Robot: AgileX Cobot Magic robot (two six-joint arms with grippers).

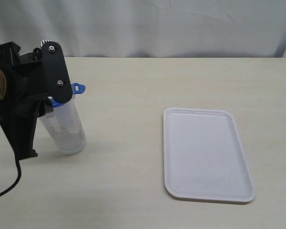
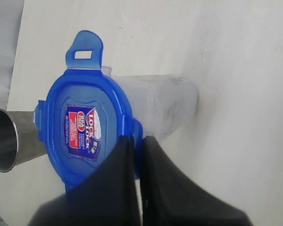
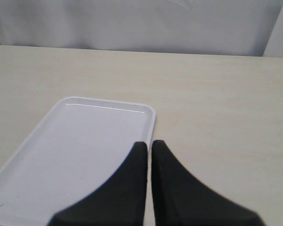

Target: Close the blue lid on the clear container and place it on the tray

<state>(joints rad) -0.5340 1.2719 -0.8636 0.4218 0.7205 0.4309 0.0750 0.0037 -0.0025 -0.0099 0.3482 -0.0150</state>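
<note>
The blue lid [image 2: 80, 136] was seated on the clear container [image 1: 66, 129], well apart from the tray [image 1: 207, 152], with the left gripper [image 2: 137, 146] pressed together at a side flap. One flap stood unlatched, so the lid could be pulled off or the container tipped. Nothing was seen inside container or tray; the right gripper [image 3: 148, 148] was pressed together too.

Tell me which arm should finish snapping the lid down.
Left. The left pincer, shut, sits at the edge of the blue lid on the clear container; the right pincer hangs by the tray, well away.
</note>
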